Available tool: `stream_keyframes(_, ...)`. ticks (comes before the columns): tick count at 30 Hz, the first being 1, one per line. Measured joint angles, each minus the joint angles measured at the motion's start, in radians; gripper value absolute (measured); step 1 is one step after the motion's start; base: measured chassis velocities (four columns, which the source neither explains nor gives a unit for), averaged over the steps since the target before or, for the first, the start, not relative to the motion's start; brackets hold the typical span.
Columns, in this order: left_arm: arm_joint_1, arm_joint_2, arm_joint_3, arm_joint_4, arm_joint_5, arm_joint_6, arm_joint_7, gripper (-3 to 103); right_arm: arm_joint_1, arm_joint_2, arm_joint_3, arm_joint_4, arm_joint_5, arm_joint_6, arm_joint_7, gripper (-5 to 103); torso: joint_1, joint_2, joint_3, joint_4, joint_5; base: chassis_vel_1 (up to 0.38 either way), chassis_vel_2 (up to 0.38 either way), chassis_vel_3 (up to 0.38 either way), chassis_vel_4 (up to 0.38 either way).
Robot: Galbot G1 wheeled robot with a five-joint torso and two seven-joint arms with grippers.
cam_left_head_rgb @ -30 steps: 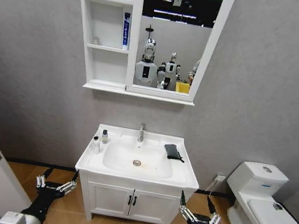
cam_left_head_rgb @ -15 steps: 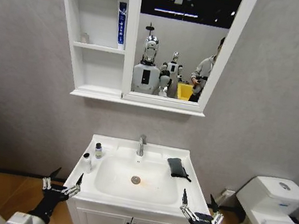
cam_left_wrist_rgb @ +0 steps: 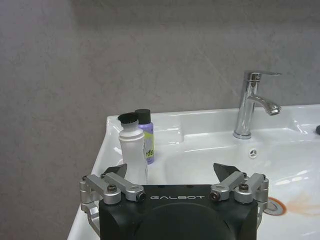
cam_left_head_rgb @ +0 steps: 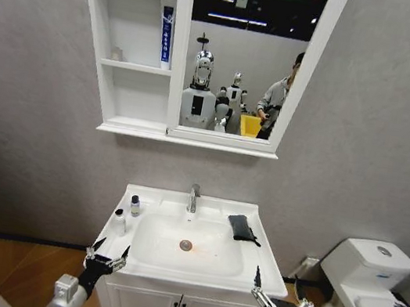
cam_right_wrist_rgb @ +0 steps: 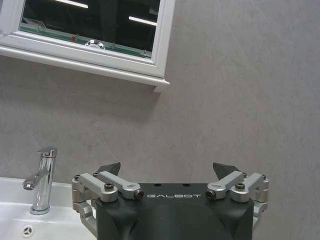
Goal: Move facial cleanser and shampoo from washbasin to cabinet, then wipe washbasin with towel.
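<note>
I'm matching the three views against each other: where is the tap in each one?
Head view: the tap stands at the basin's back edge, middle.
Left wrist view: the tap is upper right, beyond the left pincer.
Right wrist view: the tap is at the left edge.
Shared landmark: the basin.

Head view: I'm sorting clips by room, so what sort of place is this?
A bathroom, most likely a mock-up for testing: a washbasin with a tap, a mirrored wall cabinet above it, and a toilet alongside. The mirror reflects other robots in a workspace.
</note>
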State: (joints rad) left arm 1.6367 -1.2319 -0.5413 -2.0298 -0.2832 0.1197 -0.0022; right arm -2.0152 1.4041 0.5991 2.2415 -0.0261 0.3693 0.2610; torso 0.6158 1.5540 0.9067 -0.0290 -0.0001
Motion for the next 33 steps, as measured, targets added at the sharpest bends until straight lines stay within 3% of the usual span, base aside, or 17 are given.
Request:
stream_keyframes(23,-0.371,0.032,0.08,0.326,-0.124,0.031,-0.088,97,-0.021,0.005,0.005,-0.025,0.06,0.009,-0.035,100,0.0,0.0,0.0,-0.0001,0.0,0.0,0.0,0.0,0.0)
stream_keyframes(28,-0.405,0.029,0.086,0.36,-0.137,0.034,-0.1,82,-0.025,0.004,0.018,-0.021,0.07,0.007,-0.032,100,0.0,0.0,0.0,-0.0001,0.0,0.0,0.0,0.0,0.0)
stream_keyframes(32,-0.389,0.035,0.081,0.343,-0.14,0.034,-0.096,60,-0.023,0.007,0.021,-0.018,0.071,0.006,-0.025,100,0.0,0.0,0.0,0.0001,0.0,0.0,0.0,0.0,0.0)
stream_keyframes(33,-0.389,0.035,0.081,0.343,-0.14,0.034,-0.096,60,-0.023,0.007,0.021,-0.018,0.071,0.006,-0.025,100,0.0,0.0,0.0,0.0001,0.0,0.0,0.0,0.0,0.0)
